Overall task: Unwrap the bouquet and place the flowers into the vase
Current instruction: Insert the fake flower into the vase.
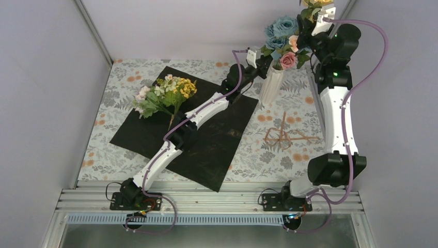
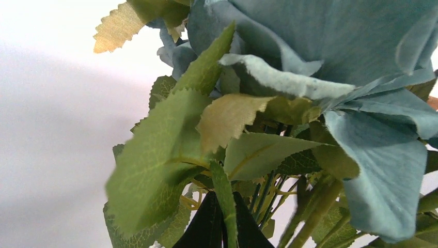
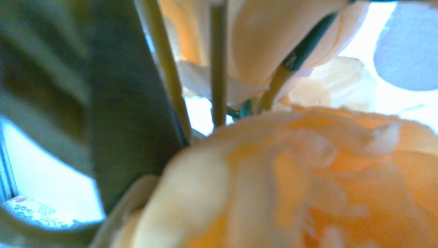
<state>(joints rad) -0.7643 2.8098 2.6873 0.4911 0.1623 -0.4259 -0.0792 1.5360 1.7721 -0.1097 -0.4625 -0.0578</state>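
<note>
While in vase (image 1: 270,87), flowers (image 1: 283,37) blooms-up

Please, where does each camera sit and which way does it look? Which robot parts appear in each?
Top external: above and behind the bases, looking down on the tablecloth; left arm and right arm both show.
Left wrist: on the left arm near the vase, facing blue blooms and leaves; left claw, shut, at the bottom edge.
Right wrist: raised high, close against the yellow flowers it holds; the right claw cannot be made out here.
Shared: blue blooms, top and left wrist; yellow flowers, top and right wrist.
</note>
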